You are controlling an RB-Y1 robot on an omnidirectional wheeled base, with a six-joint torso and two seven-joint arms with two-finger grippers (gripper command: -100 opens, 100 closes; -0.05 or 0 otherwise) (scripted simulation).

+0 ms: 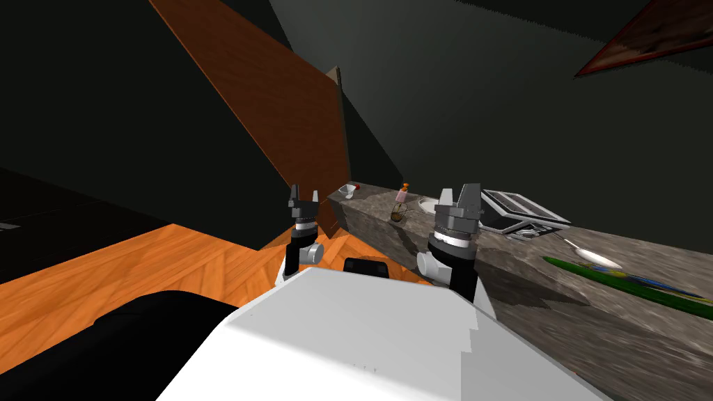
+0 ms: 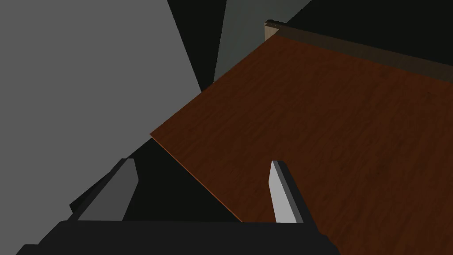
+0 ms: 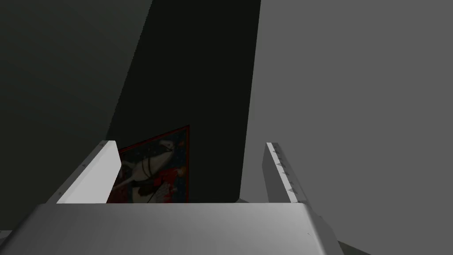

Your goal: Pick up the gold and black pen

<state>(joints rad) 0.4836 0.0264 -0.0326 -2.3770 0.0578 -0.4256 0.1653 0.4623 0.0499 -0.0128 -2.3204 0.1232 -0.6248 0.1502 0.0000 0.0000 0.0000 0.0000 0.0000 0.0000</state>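
Note:
A long grey stone counter (image 1: pixel 557 313) runs along my right side in the head view. On it lie small things: a white bowl (image 1: pixel 347 191), a little pink bottle (image 1: pixel 402 194), a white plate (image 1: pixel 427 204), a spoon (image 1: pixel 590 255) and a long green strip (image 1: pixel 627 282). None of them reads as a pen. My left gripper (image 1: pixel 304 198) (image 2: pixel 203 190) is raised in front of my chest, open and empty, to the left of the counter's far end. My right gripper (image 1: pixel 461 195) (image 3: pixel 188 172) is raised over the counter's edge, open and empty.
A brown wooden door panel (image 1: pixel 278 118) (image 2: pixel 332 124) stands ahead of the left gripper, by the counter's end. A flat black and white appliance (image 1: pixel 519 209) sits on the counter past the right gripper. Orange wood floor (image 1: pixel 139 271) lies to my left, with a black bulk (image 1: pixel 104 348) low beside me.

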